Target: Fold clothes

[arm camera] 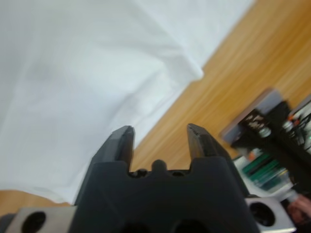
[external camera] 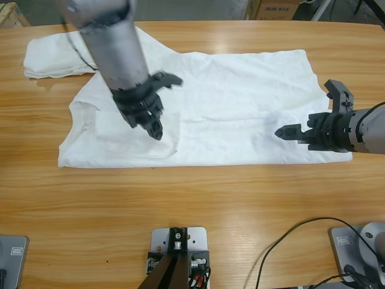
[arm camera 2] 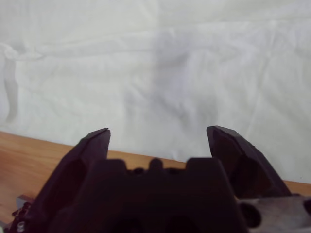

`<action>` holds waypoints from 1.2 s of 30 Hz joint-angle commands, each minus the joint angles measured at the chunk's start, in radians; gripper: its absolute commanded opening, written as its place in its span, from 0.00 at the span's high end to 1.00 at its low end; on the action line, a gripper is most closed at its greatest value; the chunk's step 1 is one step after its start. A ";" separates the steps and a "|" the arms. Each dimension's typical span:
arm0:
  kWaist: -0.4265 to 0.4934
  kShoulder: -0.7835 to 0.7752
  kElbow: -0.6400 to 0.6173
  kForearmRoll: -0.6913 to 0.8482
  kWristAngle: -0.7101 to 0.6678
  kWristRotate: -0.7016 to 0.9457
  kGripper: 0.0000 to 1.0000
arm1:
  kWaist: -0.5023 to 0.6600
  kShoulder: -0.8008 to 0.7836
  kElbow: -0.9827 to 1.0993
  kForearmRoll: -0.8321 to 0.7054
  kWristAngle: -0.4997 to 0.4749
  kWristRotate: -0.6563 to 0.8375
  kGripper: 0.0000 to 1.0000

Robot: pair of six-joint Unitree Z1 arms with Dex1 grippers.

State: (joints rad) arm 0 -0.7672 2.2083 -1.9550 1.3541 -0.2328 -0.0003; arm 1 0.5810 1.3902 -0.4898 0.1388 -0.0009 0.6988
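You are in a robot test room, a kind of lab, not a home. The long wooden table point(external camera: 198, 192) has no chairs or plates on it. Two metal robot arms reach over it, one from the far left point(external camera: 111, 42) and one from the right point(external camera: 367, 129). A black cable point(external camera: 289, 238) loops across the near right of the table. Cardboard boxes point(external camera: 274, 8) stand behind the far edge, one with printed letters. A white T-shirt point(external camera: 234, 114) lies spread flat like a test piece, with a folded white bundle point(external camera: 54, 57) at the far left
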 commanded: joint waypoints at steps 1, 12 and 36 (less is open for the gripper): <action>0.114 -0.314 0.619 -0.422 -0.019 -0.504 0.03 | 0.003 0.016 0.030 -0.008 0.010 0.010 0.18; 0.215 -0.401 0.879 -0.661 -0.066 -0.777 0.03 | 0.003 0.028 0.039 -0.025 0.015 0.011 0.18; 0.255 -0.317 0.975 -0.931 -0.074 -0.386 0.05 | 0.003 0.054 0.040 -0.036 0.022 0.011 0.18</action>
State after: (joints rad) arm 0 -0.5137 1.8440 -1.0038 0.4544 -0.3007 -0.4152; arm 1 0.5808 1.4001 -0.4731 0.1140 0.0033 0.6989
